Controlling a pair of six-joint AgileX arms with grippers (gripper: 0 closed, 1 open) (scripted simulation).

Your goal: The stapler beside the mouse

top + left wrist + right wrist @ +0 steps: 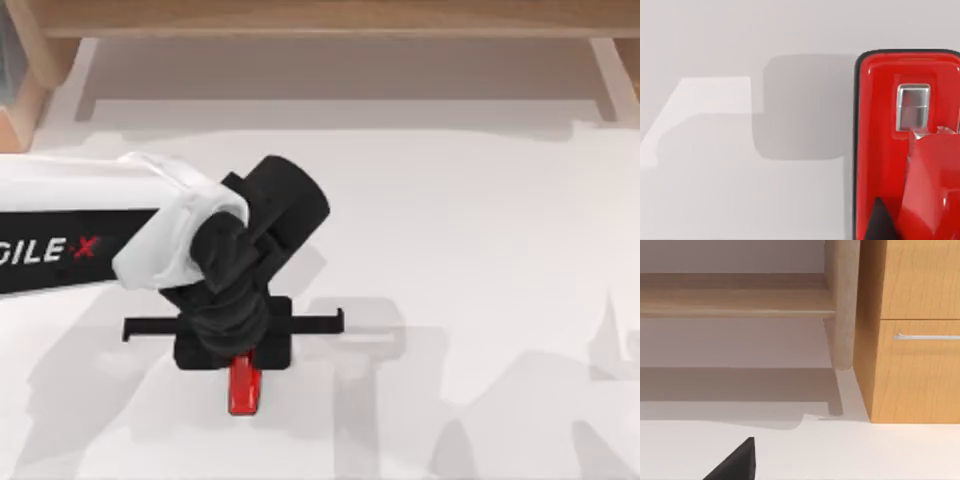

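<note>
The left tool (238, 345) stands directly over the small glossy red bar-shaped stapler (246, 388), near the front edge of the white bench (470, 250); whether it holds the stapler cannot be told. The stapler's long axis runs front to back

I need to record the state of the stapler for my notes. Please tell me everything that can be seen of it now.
The stapler is a small, glossy, bright red bar with a dark edge around its base and a silver metal inset on top. It lies on the white table, left of the middle and toward the near edge. The left gripper is directly above it and covers one end; whether the fingers touch it cannot be told.
</note>
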